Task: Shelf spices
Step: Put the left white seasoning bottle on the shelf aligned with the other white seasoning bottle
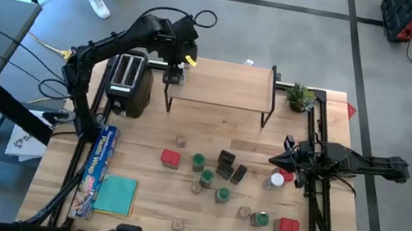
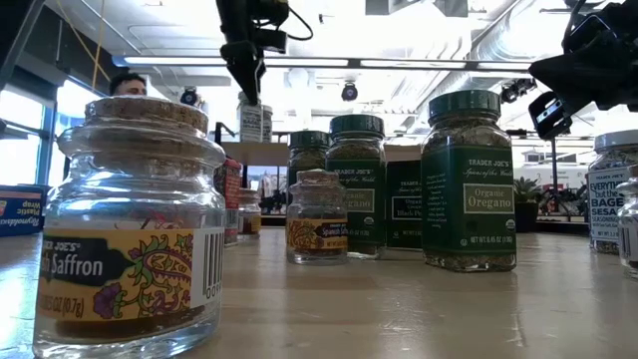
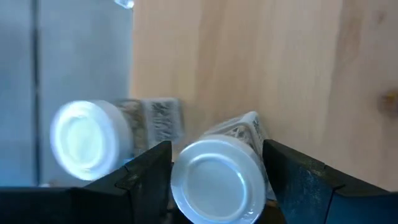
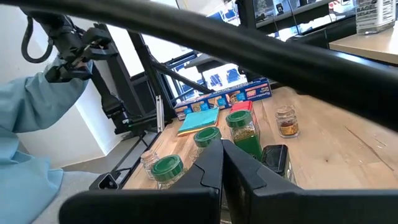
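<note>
Our left gripper (image 3: 214, 180) stands open around a white-lidded jar (image 3: 214, 180) on the shelf (image 1: 227, 86); our right gripper (image 1: 275, 160), at three o'clock, is closed, empty.

Two dark, matte six-joint arms (image 1: 110, 42) of boxy links, looped black cables at the left wrist, a yellow tag there, blunt black fingers (image 3: 146, 171).
</note>
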### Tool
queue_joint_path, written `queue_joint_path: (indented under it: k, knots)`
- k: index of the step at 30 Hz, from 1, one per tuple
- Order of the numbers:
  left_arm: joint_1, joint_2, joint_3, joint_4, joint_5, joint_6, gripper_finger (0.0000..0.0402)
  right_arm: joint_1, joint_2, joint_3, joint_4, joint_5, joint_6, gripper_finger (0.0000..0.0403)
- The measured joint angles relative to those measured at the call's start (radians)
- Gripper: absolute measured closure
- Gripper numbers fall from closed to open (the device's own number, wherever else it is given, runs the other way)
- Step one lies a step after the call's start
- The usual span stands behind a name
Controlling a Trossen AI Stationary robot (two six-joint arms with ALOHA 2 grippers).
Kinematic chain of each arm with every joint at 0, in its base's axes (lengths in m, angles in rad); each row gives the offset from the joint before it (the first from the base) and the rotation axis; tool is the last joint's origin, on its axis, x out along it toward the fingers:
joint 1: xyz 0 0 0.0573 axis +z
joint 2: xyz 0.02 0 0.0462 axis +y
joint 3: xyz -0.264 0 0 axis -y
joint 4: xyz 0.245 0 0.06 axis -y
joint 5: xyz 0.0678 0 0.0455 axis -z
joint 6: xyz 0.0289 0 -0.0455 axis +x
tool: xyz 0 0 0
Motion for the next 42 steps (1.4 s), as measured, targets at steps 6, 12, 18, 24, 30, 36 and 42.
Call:
queue_joint_path:
  k: [6,12,18,24,30,36,42]
  knots:
    - [-0.028,-0.001,0.0,0.034,-0.029,0.083,0.0152,0.0,0.0,0.0,0.0,0.0,0.0,0.0403]
    - [-0.073,-0.012,0.017,0.034,-0.03,0.079,0.0151,0.0,0.0,0.0,0.0,0.0,0.0,0.0403]
    - [-0.131,-0.076,0.076,-0.03,-0.062,-0.034,0.0152,0.0,0.0,0.0,0.0,0.0,0.0,0.0403]
    - [-0.138,-0.112,0.076,-0.225,-0.038,-0.166,0.0192,0.0,0.0,0.0,0.0,0.0,0.0,0.0403]
    - [-0.087,-0.11,-0.016,-0.198,-0.038,-0.196,0.0281,0.0,0.0,0.0,0.0,0.0,0.0,0.0403]
    - [-0.023,-0.11,-0.136,-0.079,-0.038,-0.16,0.0348,0.0,0.001,0.0,0.0,0.0,0.0,0.0403]
    - [0.012,-0.109,-0.204,0.058,-0.038,-0.127,0.0378,0.0,0.001,0.0,0.0,0.0,0.0,0.0403]
